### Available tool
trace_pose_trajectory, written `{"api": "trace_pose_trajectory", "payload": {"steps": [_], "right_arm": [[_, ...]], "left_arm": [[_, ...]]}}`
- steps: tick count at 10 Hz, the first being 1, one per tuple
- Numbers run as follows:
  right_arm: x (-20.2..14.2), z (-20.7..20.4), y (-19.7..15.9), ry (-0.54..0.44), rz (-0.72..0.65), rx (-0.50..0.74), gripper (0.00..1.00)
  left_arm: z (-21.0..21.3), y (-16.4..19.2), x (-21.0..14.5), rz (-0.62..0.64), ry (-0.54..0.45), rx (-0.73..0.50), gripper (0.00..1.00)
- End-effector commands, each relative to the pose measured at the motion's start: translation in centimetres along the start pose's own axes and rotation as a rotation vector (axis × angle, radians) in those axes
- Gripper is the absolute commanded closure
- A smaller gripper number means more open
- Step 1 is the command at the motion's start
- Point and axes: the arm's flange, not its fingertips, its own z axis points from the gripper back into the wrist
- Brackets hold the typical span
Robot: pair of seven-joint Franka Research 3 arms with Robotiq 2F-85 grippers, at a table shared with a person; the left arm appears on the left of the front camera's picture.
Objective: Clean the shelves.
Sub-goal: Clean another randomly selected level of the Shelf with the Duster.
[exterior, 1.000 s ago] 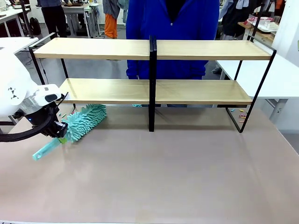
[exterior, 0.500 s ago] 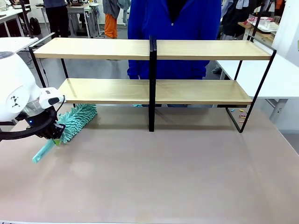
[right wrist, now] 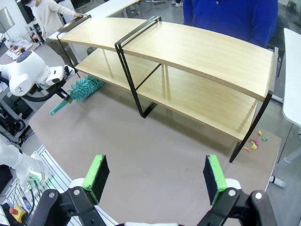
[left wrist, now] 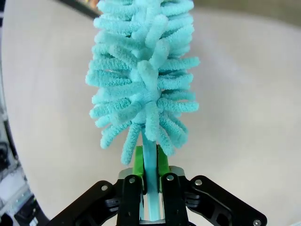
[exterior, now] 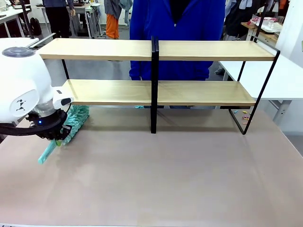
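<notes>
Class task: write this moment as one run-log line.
left gripper: shut on teal duster | duster: under lower shelf's left end | right gripper: open, empty | shelves: bare

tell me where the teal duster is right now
The teal duster sits at the left side of the front view, clamped by its handle in the left tool, with its fluffy head just under the left end of the shelves' lower board.

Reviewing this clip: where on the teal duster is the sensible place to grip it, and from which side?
On the flat handle just behind the fluffy head, as the left gripper does now: jaws shut across the handle's thin faces, coming from above. The duster has a soft, shapeless head; only the rigid handle gives a firm hold.
</notes>
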Motion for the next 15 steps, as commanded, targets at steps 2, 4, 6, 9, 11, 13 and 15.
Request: {"api": "trace_pose_trajectory", "payload": {"steps": [2, 4, 6, 9, 11, 13, 15], "right_arm": [[0.0, 0.0, 0.0, 0.002, -0.002, 0.0, 0.0], [0.0, 0.0, 0.0, 0.002, -0.002, 0.0, 0.0], [0.0, 0.0, 0.0, 0.002, -0.002, 0.0, 0.0], [0.0, 0.0, 0.0, 0.002, -0.002, 0.0, 0.0], [0.0, 0.0, 0.0, 0.002, -0.002, 0.0, 0.0], [0.0, 0.0, 0.0, 0.002, -0.002, 0.0, 0.0], [0.0, 0.0, 0.0, 0.002, -0.002, 0.0, 0.0]], "left_arm": [[-1.2, -0.2, -3.0, 0.119, 0.045, 0.112, 0.87], [-1.0, -0.2, -2.8, 0.146, 0.02, 0.137, 0.87], [-0.8, -1.0, -2.9, 0.173, -0.047, 0.136, 0.87], [-0.3, -2.7, -3.2, 0.229, -0.064, 0.19, 0.87], [0.3, -3.4, -3.2, 0.255, -0.061, 0.252, 0.87], [0.7, -4.0, -2.6, 0.247, -0.114, 0.296, 0.87], [1.0, -4.9, -2.9, 0.174, -0.175, 0.247, 0.87]]}}
